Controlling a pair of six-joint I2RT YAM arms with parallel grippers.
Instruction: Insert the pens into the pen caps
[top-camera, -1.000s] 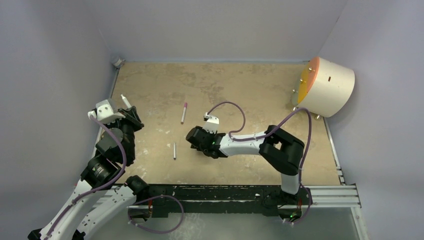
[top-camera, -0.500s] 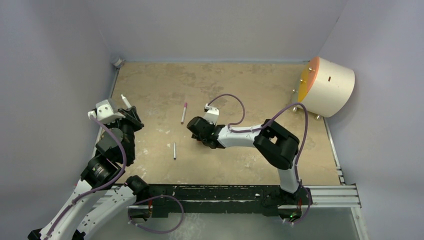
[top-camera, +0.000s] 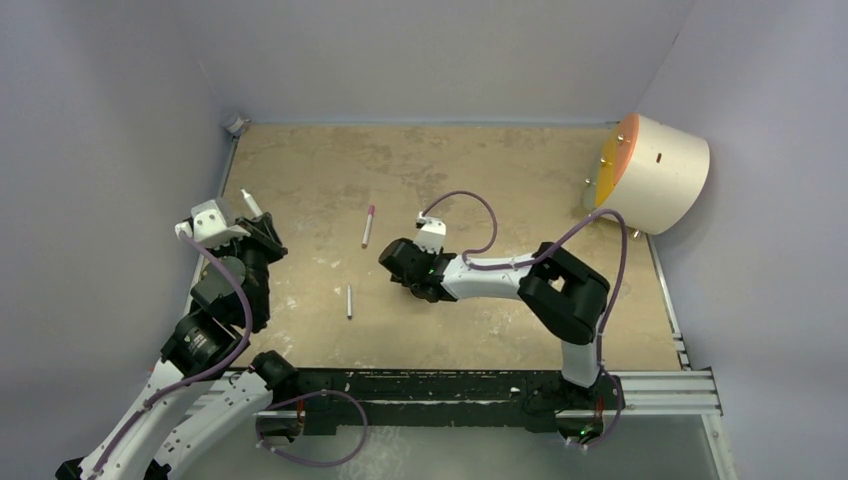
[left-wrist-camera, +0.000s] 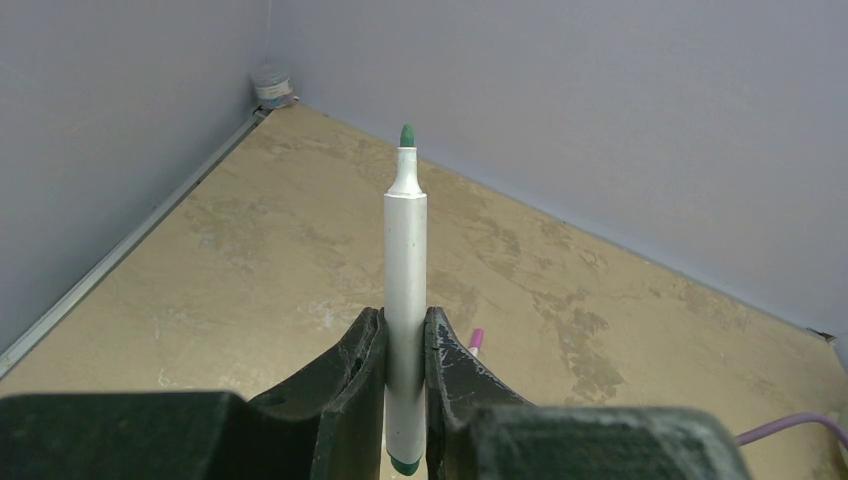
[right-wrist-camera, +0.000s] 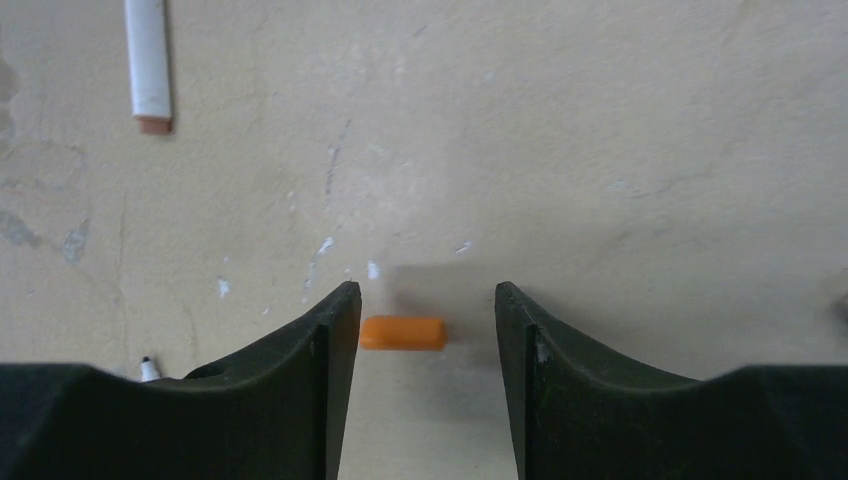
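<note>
The left fingers (left-wrist-camera: 362, 355) are pinched tight on a white pen (left-wrist-camera: 406, 240), which stands upright at frame centre with its green tip on top. The right fingers (right-wrist-camera: 325, 345) are about half open just above the counter (right-wrist-camera: 600, 150) and hold nothing. The orange cap (right-wrist-camera: 403, 333) lies flat between them, nearer the one on the frame's left. Another pen (right-wrist-camera: 148, 60) lies at upper left.

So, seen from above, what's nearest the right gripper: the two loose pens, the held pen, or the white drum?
1. The pink-tipped pen, up-left of the right gripper, and the grey pen, down-left: too close to call.
2. The held pen, far left.
3. The white drum, far right.
</note>
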